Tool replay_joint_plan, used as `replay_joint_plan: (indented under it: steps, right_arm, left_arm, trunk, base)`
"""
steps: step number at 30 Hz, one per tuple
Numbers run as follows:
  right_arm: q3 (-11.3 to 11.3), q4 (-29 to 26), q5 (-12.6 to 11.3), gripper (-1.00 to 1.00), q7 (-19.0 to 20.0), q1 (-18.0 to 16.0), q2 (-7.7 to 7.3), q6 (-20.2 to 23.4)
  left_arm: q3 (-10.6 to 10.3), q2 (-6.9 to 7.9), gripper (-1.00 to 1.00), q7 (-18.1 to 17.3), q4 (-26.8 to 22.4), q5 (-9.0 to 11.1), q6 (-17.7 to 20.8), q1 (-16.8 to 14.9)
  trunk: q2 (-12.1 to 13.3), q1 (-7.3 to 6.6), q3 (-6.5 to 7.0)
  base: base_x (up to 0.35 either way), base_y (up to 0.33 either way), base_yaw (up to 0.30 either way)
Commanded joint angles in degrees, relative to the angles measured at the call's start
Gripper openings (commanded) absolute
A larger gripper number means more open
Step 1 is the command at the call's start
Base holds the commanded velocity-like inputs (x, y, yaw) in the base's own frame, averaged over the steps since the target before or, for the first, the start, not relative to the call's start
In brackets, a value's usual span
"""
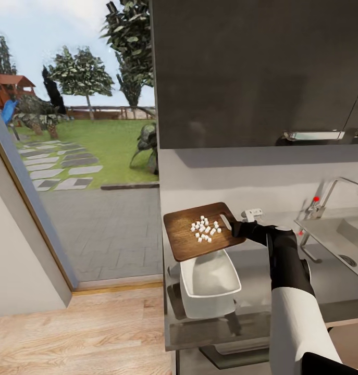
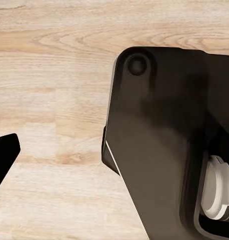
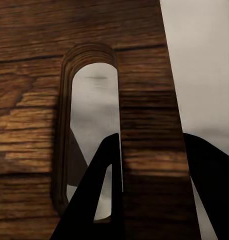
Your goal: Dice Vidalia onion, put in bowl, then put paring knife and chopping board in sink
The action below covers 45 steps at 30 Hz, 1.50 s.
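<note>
**Right gripper holds the board over the bowl**

The right gripper (image 1: 235, 225) is clamped on the chopping board (image 1: 199, 232) at its handle-slot edge; in the right wrist view one finger passes through the slot and the other lies outside the board's (image 3: 139, 100) edge. The board is lifted, tilted, above the far part of the white bowl (image 1: 209, 281) on the countertop (image 1: 330, 281). Diced onion (image 1: 205, 228) sits on the board. The sink (image 1: 335, 234) lies to the right. The left gripper (image 2: 4, 155) is open.
</note>
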Motion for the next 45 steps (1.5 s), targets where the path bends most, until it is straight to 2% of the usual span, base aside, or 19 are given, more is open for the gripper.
replay_joint_plan:
  steps: [1, 9, 12, 14, 15, 18, 28, 30, 35, 39, 45]
  right_arm:
    - [-0.2, -0.1, 0.4, -1.0, 0.6, -0.1, 0.08, 0.1]
    - [-0.4, 1.0, 0.3, -1.0, 0.6, -0.1, 0.07, -0.1]
    - [-0.6, 3.1, 0.3, -1.0, 0.6, -0.1, 0.03, -3.0]
    - [-1.3, 4.2, 0.3, -1.0, 0.6, -0.1, 0.02, -4.4]
    - [-2.6, 4.8, 0.3, -1.0, 0.6, -0.1, 0.02, -5.1]
    - [-4.2, 5.4, 0.3, -1.0, 0.6, -0.1, 0.03, -5.6]
    - [-5.9, 8.0, 0.3, -1.0, 0.7, -0.1, 0.01, -10.0]
    - [-6.6, 8.1, -0.8, -1.0, 0.7, -0.1, 0.01, -10.3]
    - [-7.1, 8.5, -2.6, -1.0, 0.7, -0.1, -0.14, -12.4]
    - [-7.1, 9.8, -2.8, -1.0, 0.7, -0.1, -0.29, -14.7]
    - [-7.1, 10.4, -2.9, -1.0, 0.7, -0.1, -0.21, -15.5]
  left_arm:
    - [-0.1, 0.0, 1.0, 0.0, -0.1, 0.3, -0.1, 0.0]
    - [-0.1, 0.0, 1.0, 0.0, -0.1, 0.3, -0.1, 0.0]
    - [-0.1, 0.0, 1.0, 0.0, -0.1, 0.3, -0.1, 0.0]
    - [-0.1, 0.0, 1.0, 0.0, -0.1, 0.3, -0.1, 0.0]
    - [-0.1, 0.0, 1.0, 0.0, -0.1, 0.3, -0.1, 0.0]
    - [-0.1, 0.0, 1.0, 0.0, -0.1, 0.3, 0.0, 0.0]
    - [-0.1, 0.0, 1.0, 0.0, 0.0, 0.3, 0.0, 0.0]
    - [-0.1, 0.0, 1.0, 0.0, 0.1, 0.3, 0.0, 0.0]
    - [-0.1, 0.0, 1.0, 0.0, 0.2, 0.3, 0.1, 0.0]
    - [-0.1, 0.0, 1.0, 0.0, 0.2, 0.3, 0.1, 0.0]
    - [-0.1, 0.0, 1.0, 0.0, 0.2, 0.3, 0.1, 0.0]
  trunk:
    - [-0.1, 0.04, -0.12]
    - [-0.1, 0.04, -0.12]
    - [-0.1, 0.04, -0.12]
    - [-0.1, 0.04, -0.12]
    - [-0.1, 0.04, -0.12]
    - [-0.1, 0.04, -0.12]
    - [-0.1, 0.04, -0.12]
    - [-0.1, 0.04, -0.12]
    - [-0.1, 0.04, -0.12]
    - [-0.1, 0.04, -0.12]
    - [-0.1, 0.04, -0.12]
  base:
    - [0.0, 0.0, 0.0]
    - [0.0, 0.0, 0.0]
    - [0.0, 0.0, 0.0]
    - [0.0, 0.0, 0.0]
    - [0.0, 0.0, 0.0]
    - [0.0, 0.0, 0.0]
    - [0.0, 0.0, 0.0]
    - [0.0, 0.0, 0.0]
    - [0.0, 0.0, 0.0]
    - [0.0, 0.0, 0.0]
    - [0.0, 0.0, 0.0]
